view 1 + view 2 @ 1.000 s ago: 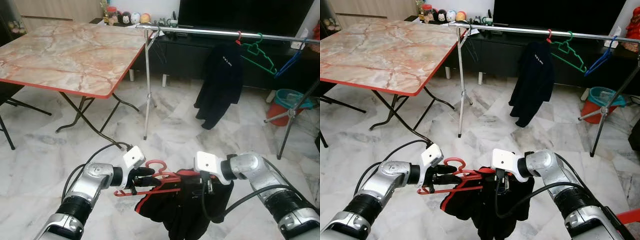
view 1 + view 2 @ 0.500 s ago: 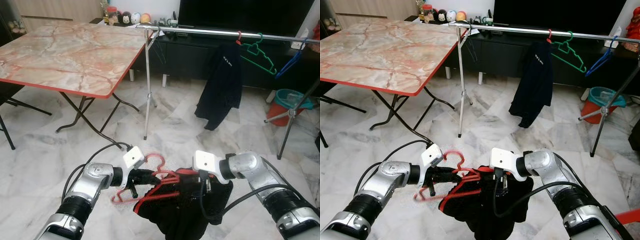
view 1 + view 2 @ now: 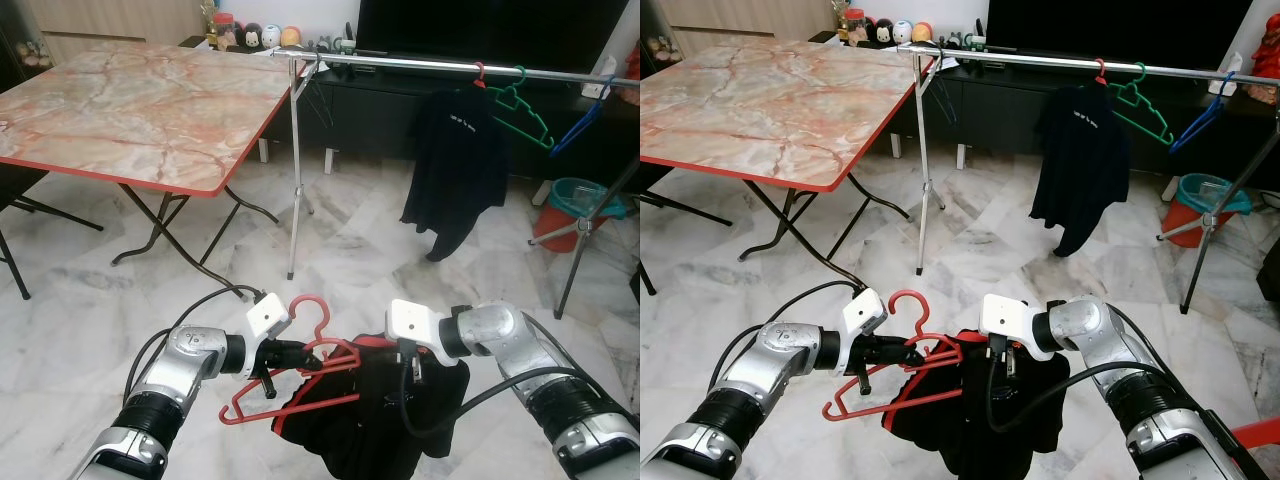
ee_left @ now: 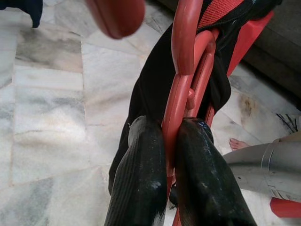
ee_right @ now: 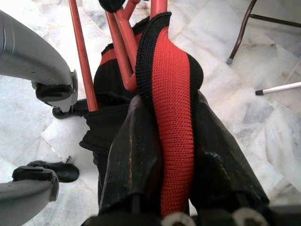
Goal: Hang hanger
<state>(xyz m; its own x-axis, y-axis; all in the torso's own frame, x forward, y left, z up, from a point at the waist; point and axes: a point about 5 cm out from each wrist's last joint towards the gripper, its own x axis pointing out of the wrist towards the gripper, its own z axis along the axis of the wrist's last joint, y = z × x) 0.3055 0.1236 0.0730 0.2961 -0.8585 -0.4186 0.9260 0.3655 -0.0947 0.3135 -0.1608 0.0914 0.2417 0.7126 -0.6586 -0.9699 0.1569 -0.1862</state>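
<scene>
A red hanger (image 3: pixel 300 365) with a black garment (image 3: pixel 365 420) partly on it hangs low before me. My left gripper (image 3: pixel 285 355) is shut on the hanger near its hook; the left wrist view has both fingers (image 4: pixel 141 174) clamped on the red bar (image 4: pixel 181 94). My right gripper (image 3: pixel 410 368) is shut on the garment's red and black collar (image 5: pixel 174 117). The hanger tilts, its free end low on my left. Beyond stands a steel clothes rail (image 3: pixel 450 67) with a black top (image 3: pixel 460 150), a green hanger (image 3: pixel 525 105) and a blue hanger (image 3: pixel 580 120).
A marble-pattern folding table (image 3: pixel 130 100) with a red edge stands at the left. The rail's stand leg (image 3: pixel 293 170) is ahead. An orange bucket with a teal basin (image 3: pixel 575 205) sits at the right by another stand. White marble floor lies between.
The hanger has tipped, hook rising and its left end dropping. The black top on the rail has swung from edge-on to face me. Both arms stay almost in place.
</scene>
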